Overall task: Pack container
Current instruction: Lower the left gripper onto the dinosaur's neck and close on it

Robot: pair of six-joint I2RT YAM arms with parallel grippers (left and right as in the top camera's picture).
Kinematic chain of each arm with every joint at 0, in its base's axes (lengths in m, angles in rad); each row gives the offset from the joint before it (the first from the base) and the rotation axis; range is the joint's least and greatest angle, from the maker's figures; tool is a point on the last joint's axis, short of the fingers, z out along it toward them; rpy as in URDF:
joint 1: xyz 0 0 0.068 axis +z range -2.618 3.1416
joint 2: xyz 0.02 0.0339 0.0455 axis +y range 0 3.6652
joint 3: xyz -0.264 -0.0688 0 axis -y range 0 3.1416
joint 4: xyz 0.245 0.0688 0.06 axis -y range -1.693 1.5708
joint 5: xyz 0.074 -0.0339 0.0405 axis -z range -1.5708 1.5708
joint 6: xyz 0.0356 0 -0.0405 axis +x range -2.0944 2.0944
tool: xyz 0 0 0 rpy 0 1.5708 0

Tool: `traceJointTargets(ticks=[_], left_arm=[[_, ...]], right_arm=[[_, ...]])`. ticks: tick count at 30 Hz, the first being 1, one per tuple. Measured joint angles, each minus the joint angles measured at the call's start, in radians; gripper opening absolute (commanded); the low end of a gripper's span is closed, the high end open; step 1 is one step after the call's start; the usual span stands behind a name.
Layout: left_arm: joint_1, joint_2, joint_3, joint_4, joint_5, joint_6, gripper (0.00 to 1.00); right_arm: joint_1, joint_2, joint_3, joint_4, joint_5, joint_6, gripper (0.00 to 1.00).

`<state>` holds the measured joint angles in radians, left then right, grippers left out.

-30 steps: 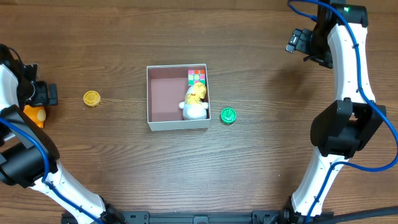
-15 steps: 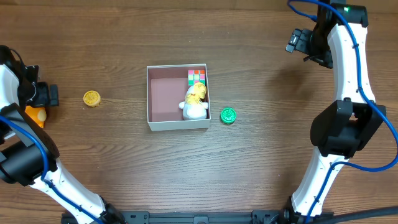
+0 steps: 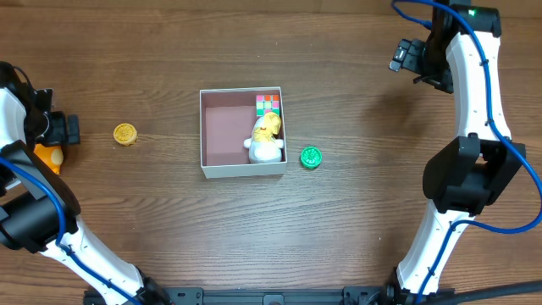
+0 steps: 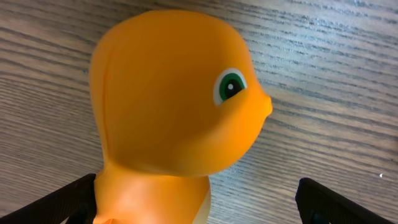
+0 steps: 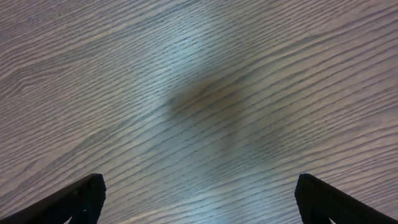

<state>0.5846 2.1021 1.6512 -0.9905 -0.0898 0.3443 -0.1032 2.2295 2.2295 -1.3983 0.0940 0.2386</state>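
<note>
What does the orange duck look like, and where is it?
The orange duck is a smooth, shiny, rubbery-looking toy with a big round head, a small beak and a green eye ringed in white. It sits on the wooden table, far left in the overhead view, well outside the container, between the open fingers of the left gripper. Whether a finger touches it cannot be told.
</note>
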Motion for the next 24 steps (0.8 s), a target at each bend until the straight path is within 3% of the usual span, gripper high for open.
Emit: traceJointTargets(ticks=[8, 11, 20, 24], left_arm=[[0.0, 0.0, 0.0, -0.013, 0.0, 0.001, 0.94], [0.0, 0.0, 0.0, -0.015, 0.0, 0.003, 1.0], [0.0, 0.0, 0.0, -0.015, 0.0, 0.004, 1.0], [0.0, 0.0, 0.0, -0.015, 0.0, 0.001, 0.84]], right_arm=[[0.0, 0.0, 0.0, 0.0, 0.0, 0.0, 1.0], [0.0, 0.0, 0.0, 0.0, 0.0, 0.0, 1.0], [0.0, 0.0, 0.0, 0.0, 0.0, 0.0, 1.0], [0.0, 0.0, 0.0, 0.0, 0.0, 0.0, 1.0]])
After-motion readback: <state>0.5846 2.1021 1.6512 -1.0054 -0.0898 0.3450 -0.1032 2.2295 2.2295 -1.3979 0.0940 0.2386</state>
